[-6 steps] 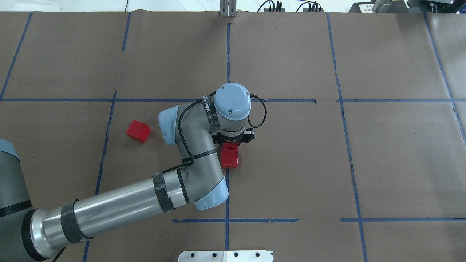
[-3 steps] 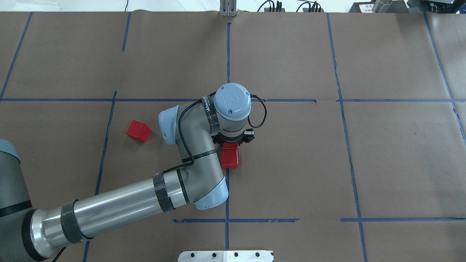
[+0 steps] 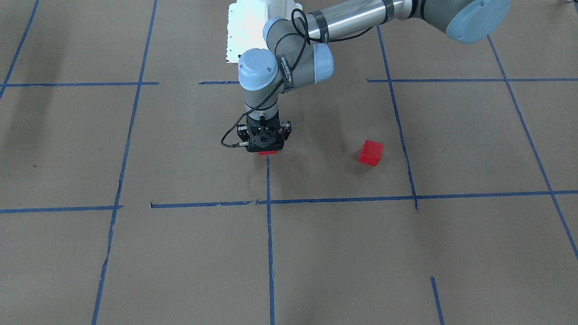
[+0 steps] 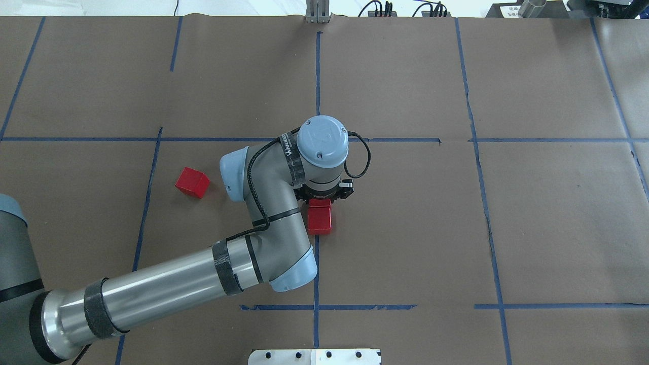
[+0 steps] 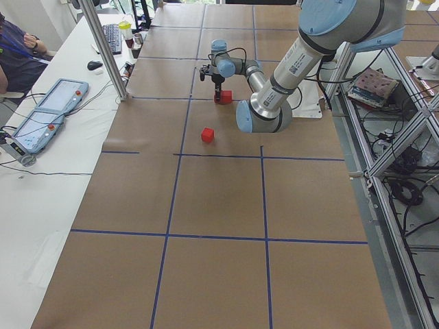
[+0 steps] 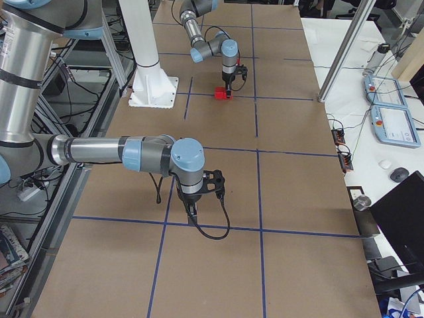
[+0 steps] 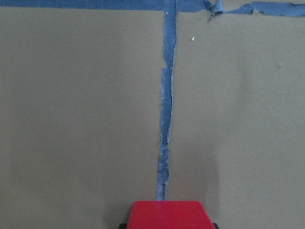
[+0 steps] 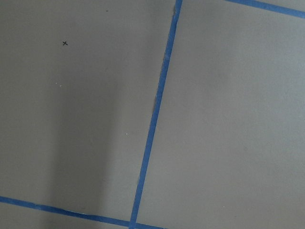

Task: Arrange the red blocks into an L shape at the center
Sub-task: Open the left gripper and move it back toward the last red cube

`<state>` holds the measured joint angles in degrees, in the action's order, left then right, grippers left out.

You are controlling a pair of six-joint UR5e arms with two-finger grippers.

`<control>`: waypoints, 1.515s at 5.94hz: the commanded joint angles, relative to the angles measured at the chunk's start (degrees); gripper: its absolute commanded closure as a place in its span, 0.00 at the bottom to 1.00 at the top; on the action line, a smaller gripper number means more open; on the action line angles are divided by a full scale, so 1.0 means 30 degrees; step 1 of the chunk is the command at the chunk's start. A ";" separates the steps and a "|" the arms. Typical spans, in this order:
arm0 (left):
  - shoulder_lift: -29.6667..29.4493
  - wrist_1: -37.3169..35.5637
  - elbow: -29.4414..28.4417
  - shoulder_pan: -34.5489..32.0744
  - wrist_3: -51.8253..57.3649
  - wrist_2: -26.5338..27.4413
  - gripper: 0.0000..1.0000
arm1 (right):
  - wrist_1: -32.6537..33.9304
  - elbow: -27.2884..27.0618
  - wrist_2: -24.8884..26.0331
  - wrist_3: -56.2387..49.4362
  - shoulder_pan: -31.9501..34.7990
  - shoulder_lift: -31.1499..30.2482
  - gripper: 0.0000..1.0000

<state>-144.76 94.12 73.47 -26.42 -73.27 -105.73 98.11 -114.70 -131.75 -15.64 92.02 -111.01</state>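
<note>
Placing the second of three red cubes at the centre.
Between the fingers of the left gripper (image 3: 267, 150), low over the paper, sits one red block (image 7: 167, 215) on the blue tape line (image 7: 165, 119) splitting the center cell (image 4: 400, 228); the fingers flank it, but whether they clamp it cannot be told. Touching it on the robot's side lies what reads as a second red block (image 4: 319, 223), in line along the tape. Well apart, leftward, rests the third red block (image 4: 192, 182), apparently yet to be fetched and set beside one end to form the L. Farthest off hangs the right gripper (image 6: 193, 205), finger state indiscernible.
</note>
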 commanded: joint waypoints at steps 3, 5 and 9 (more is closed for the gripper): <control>0.0030 0.0063 0.0030 -0.0010 0.0164 0.0000 0.20 | -0.0007 0.0000 0.0000 0.0000 0.0000 0.0029 0.00; 0.0030 0.0034 0.0088 -0.0010 0.0252 0.0029 0.00 | -0.0006 0.0000 0.0029 0.0000 0.0000 0.0058 0.00; 0.1744 -0.1104 0.3937 -0.2959 0.2640 -0.2832 0.00 | -0.0007 -0.0087 0.0000 0.0029 0.0000 0.0088 0.00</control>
<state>-142.76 92.14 80.91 -32.35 -69.00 -111.10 98.09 -114.90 -131.75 -15.56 92.02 -110.75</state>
